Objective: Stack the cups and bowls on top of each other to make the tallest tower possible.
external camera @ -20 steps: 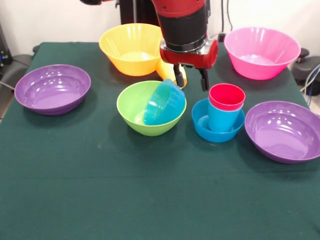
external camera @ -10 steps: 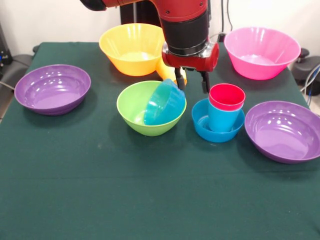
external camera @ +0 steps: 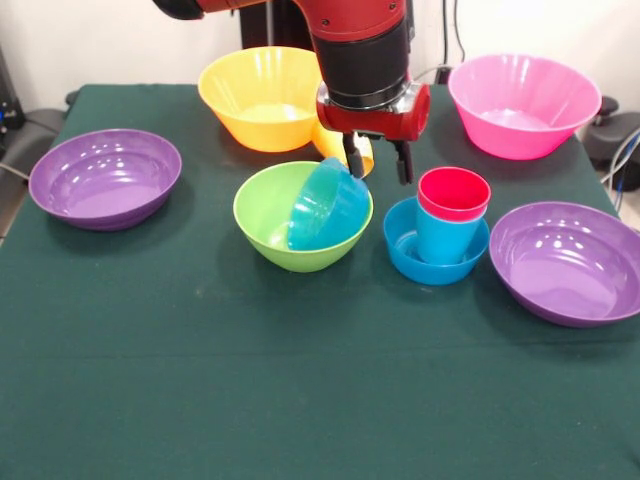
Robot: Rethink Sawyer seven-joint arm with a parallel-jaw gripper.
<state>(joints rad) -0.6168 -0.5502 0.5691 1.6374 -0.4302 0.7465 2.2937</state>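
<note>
My gripper [external camera: 378, 163] hangs with its two dark fingers spread apart and nothing between them, behind the lime green bowl [external camera: 272, 217] and to the left of the small tower [external camera: 440, 235]. One finger sits just above the rim of the small blue bowl [external camera: 328, 205] that leans tilted on its side inside the green bowl; the other hangs free, near the red cup [external camera: 454, 194].

The tower so far is short: a second small blue bowl [external camera: 402, 252] on the cloth, a blue cup [external camera: 445, 240] standing in it, and the red cup nested in the top of that. The yellow-orange cup [external camera: 332, 143] lies mostly hidden behind my wrist, beside the large orange-yellow bowl [external camera: 262, 98]. The large pink bowl [external camera: 523, 105] sits at the far right, and the two purple bowls [external camera: 105, 177] [external camera: 566, 262] rest at either side of the green table [external camera: 300, 380], none of them stacked.

I judge the build to be in its early part, and that I am lining up on the tilted blue bowl. The next move calls for bringing my fingers down astride its raised rim, closing on the thin wall, and lifting it clear without dragging the green bowl along. The tilt makes the grip chancy; the glossy plastic may slip.
</note>
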